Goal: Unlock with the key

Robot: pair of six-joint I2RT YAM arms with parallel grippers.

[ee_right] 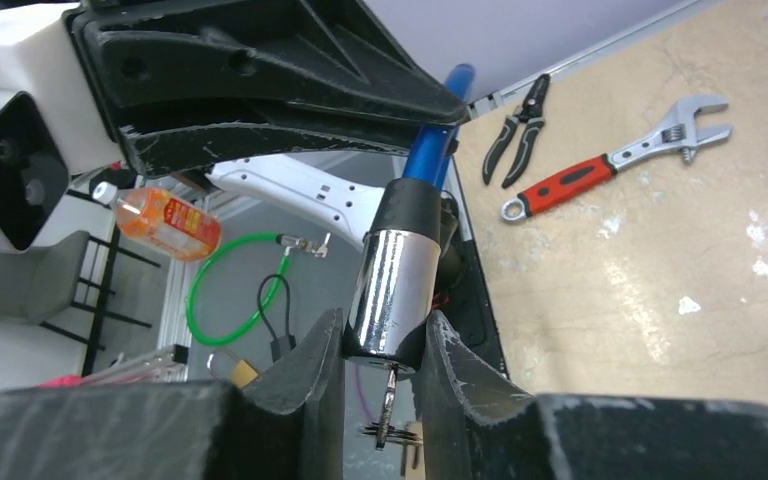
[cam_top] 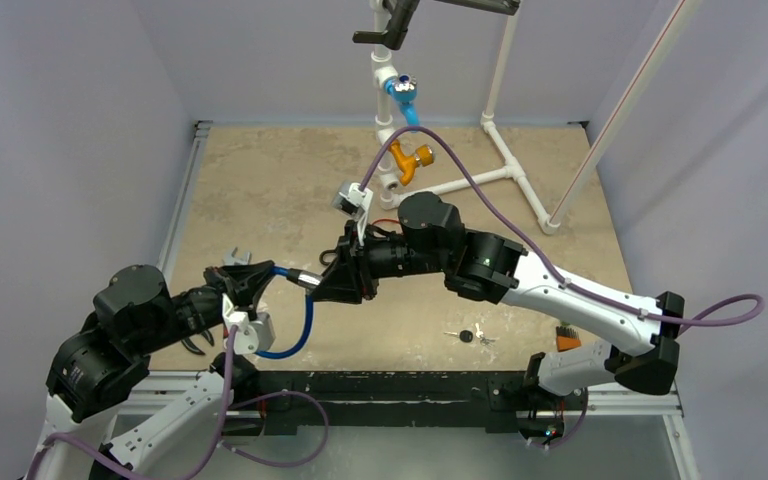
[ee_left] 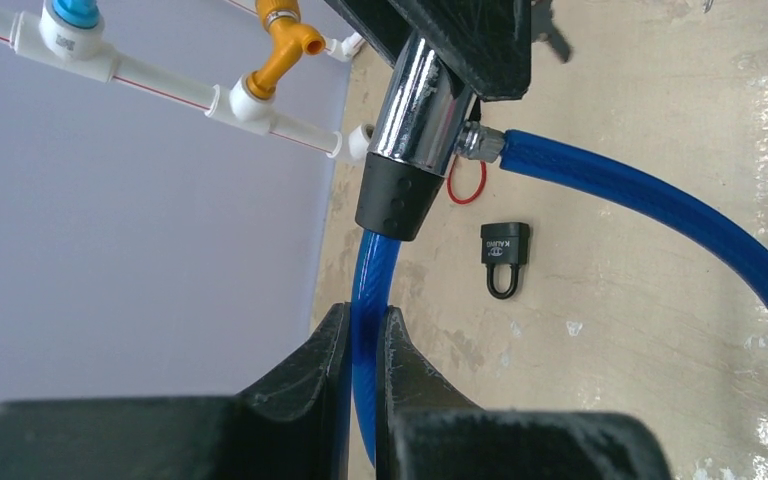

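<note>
A blue cable lock (cam_top: 301, 330) hangs between my two grippers above the table's near middle. My left gripper (cam_top: 256, 284) is shut on the blue cable (ee_left: 367, 300) just below the black collar of the chrome lock cylinder (ee_left: 422, 100). My right gripper (cam_top: 326, 284) is shut on the end of the chrome cylinder (ee_right: 398, 285). A small silver key (ee_right: 390, 395) with a ring sticks out of the cylinder's end face, between my right fingers (ee_right: 318, 370). The cable's other end enters the cylinder's side (ee_left: 485, 145).
A small black padlock (ee_left: 505, 255) and a red ring (ee_left: 467, 187) lie on the table under the lock. A spare key bunch (cam_top: 470, 336) lies near the front edge. A red-handled wrench (ee_right: 610, 165) and pliers (ee_right: 520, 125) lie to the left. A white pipe frame (cam_top: 505, 170) with valves stands at the back.
</note>
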